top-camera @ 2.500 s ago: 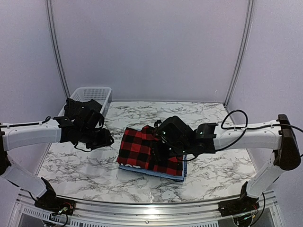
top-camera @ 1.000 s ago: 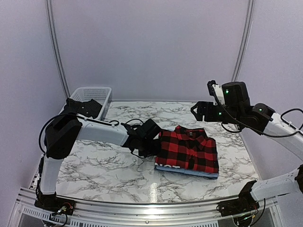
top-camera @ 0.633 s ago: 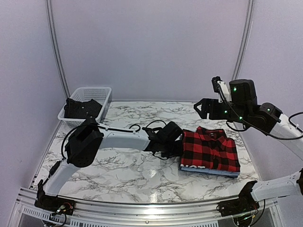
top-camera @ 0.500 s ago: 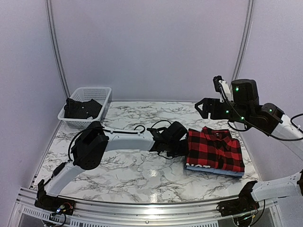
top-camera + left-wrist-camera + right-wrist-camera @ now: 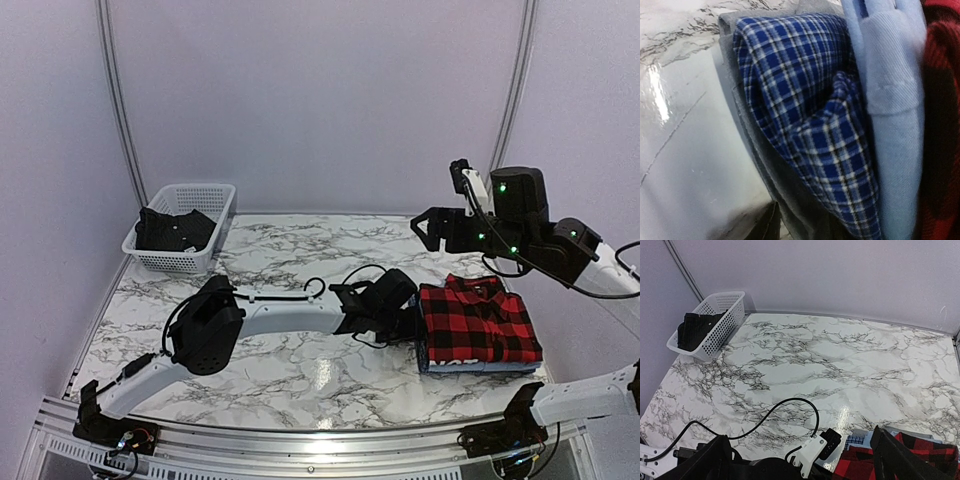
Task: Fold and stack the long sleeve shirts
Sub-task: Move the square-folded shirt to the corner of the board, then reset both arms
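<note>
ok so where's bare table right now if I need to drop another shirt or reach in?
Biggest bare patch: back of the table, between the basket and the raised right gripper. Also the near strip between the left arm and the front rail. Crowded: front right, where the left gripper is up against the stack topped by the flannel shirt.

White mesh basket (image 5: 172,262) holding dark clothing (image 5: 175,228), far-left on marble table (image 5: 290,250)
</note>
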